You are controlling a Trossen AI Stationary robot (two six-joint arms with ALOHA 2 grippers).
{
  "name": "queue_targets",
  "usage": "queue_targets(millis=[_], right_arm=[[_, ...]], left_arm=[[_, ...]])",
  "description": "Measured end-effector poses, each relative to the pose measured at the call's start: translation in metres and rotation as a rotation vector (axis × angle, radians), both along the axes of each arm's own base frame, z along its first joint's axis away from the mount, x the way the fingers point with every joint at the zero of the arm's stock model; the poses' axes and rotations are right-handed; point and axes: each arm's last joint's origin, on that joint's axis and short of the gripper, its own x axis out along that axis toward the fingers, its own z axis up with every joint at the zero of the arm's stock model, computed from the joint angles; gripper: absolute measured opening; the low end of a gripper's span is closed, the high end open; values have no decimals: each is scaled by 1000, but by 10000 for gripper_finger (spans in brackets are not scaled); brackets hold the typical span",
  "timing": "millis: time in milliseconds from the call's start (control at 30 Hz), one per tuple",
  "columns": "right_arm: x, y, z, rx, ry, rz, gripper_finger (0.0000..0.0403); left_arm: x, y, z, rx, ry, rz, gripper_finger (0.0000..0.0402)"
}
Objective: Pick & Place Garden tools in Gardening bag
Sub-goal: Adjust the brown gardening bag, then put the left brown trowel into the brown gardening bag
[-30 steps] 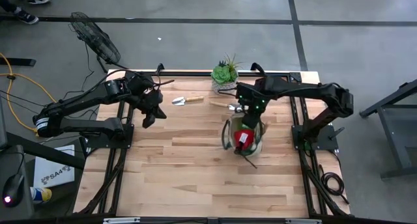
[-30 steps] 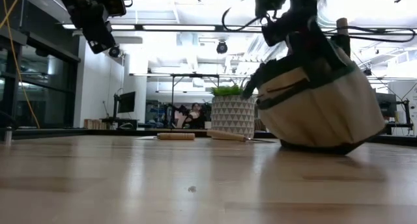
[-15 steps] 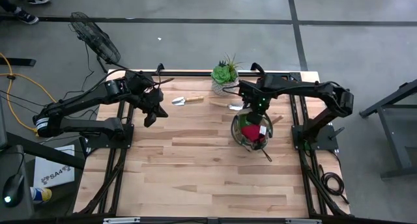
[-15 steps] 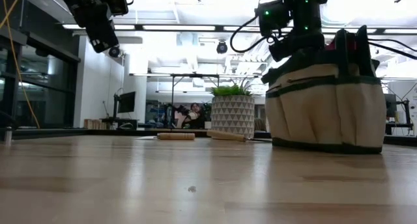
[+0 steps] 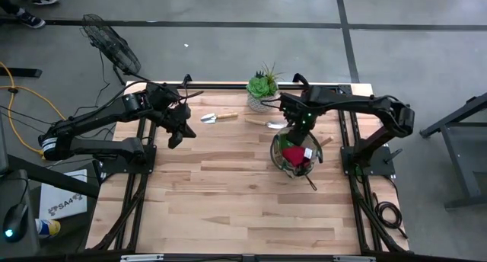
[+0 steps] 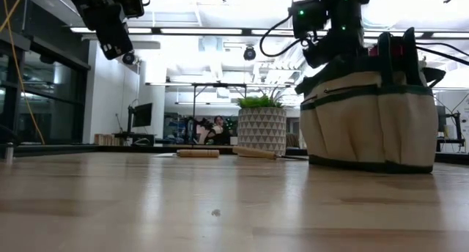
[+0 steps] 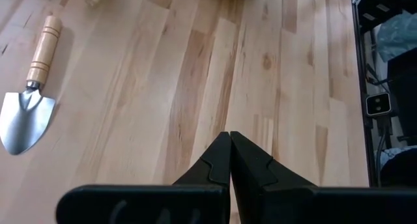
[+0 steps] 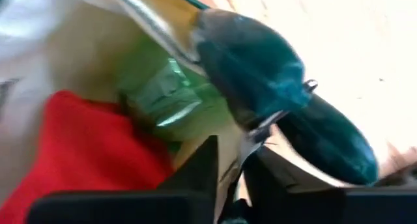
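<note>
right gripper (image 5: 300, 129): hanging over the back rim of the gardening bag (image 5: 295, 151), fingers parting a crack, the rim's green trim lying between them; whether they are gripping it cannot be told. gardening bag: standing upright and level on the table (image 5: 228, 193) now, where 1 second ago it was tipped and lifted at one side, so it is being set down and released, ready for loading. contents: red cone-shaped piece (image 5: 294, 155) and green spray bottle (image 8: 163, 94) sitting inside. left gripper (image 5: 173, 138): waiting raised over the table's left part, fingers pressed together, holding nothing. outstanding: 2 trowels, one (image 5: 215, 116) lying toward the table's back edge, left of the succulent, the other (image 5: 266, 123) lying just behind the bag. obstruction: succulent in white pot (image 5: 261, 89) standing near the second trowel, crowding any reach there.
</note>
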Motion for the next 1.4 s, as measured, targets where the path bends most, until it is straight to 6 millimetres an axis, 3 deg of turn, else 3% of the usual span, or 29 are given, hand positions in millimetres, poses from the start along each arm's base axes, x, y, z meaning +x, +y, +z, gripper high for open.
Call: queue_targets(millis=[333, 500, 733, 933, 1200, 1400], right_arm=[[-12, 6, 21, 15, -105, -52, 188], [-24, 10, 38, -12, -170, -68, 230], [-44, 16, 60, -67, -262, -91, 238], [-62, 22, 76, -113, -336, -139, 240], [-90, 30, 97, -220, -435, -169, 238], [-116, 36, 112, -332, -508, -212, 238]], left_arm=[[0, -1, 0, -17, -8, -15, 0], [0, -1, 0, -16, -8, -14, 0], [4, 3, 3, 44, -43, 19, 9], [8, 7, 6, 121, -74, 73, 54], [33, 22, -2, 187, -76, 132, 154], [62, 37, -18, 196, -79, 139, 181]])
